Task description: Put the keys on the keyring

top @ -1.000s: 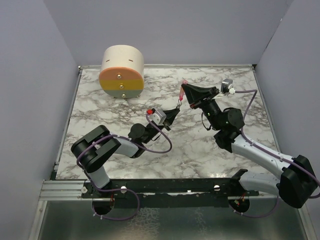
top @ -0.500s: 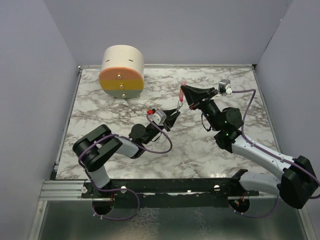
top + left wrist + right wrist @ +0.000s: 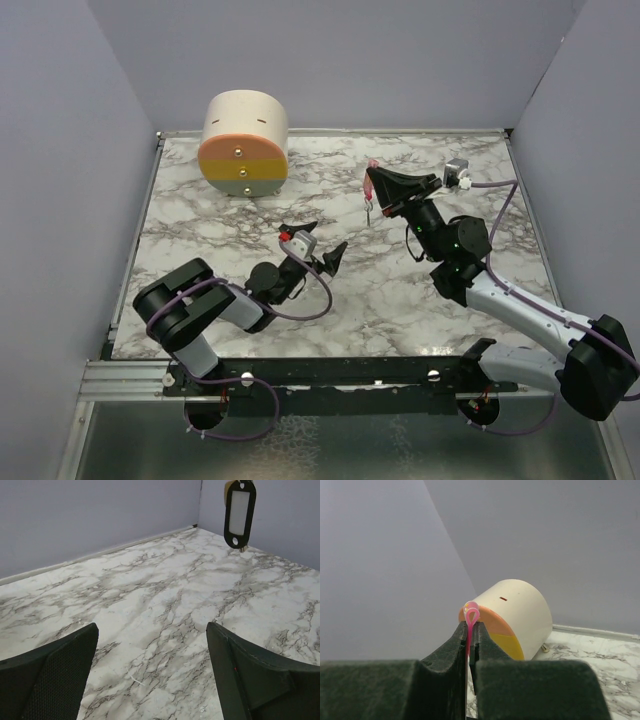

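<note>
My right gripper is shut on the keyring, a slim pink piece held above the back middle of the table; its looped end pokes up between the fingertips. The keys, with a black oval tag with a pale centre, dangle just under that grip, clear of the table. My left gripper stands open low over the marble, nearer and left of the keyring, with nothing between its fingers.
A cream cylinder with an orange and yellow face lies at the back left of the marble table. Grey walls close in the back and both sides.
My left gripper has opened, let go of the keys and drawn back toward the near left. The keys now hang freely under the right gripper, which has barely moved.
</note>
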Robot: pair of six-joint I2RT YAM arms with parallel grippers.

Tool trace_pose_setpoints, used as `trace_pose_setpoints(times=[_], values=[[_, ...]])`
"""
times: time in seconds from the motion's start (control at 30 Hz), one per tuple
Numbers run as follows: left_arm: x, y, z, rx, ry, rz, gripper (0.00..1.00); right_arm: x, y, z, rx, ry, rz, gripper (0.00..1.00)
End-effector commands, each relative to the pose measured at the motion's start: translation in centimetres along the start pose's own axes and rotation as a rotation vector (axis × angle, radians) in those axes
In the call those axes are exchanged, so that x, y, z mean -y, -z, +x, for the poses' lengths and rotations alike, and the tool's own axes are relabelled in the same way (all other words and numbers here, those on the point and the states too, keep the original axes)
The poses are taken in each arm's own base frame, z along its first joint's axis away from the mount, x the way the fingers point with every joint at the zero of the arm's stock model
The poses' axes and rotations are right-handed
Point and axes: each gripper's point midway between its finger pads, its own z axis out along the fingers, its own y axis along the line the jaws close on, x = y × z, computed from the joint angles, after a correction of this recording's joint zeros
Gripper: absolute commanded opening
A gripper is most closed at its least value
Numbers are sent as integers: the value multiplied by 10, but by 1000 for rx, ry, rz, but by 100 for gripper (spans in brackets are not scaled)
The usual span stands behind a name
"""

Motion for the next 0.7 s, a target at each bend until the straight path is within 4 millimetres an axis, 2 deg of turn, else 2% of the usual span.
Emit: trace_pose_setpoints(times=[0.0, 0.23, 0.53, 0.67], values=[[-15, 14, -68, 239, 31, -81, 91, 1, 0, -4, 20, 27, 2, 1], [-40, 33, -67, 137, 7, -202, 93, 11, 5, 34, -81, 67, 0, 1], [-78, 66, -101, 102, 18, -352, 98, 25, 7, 103, -224, 34, -14, 1], [-94, 74, -106, 75, 62, -400, 99, 27, 0, 133, -257, -47, -20, 1]])
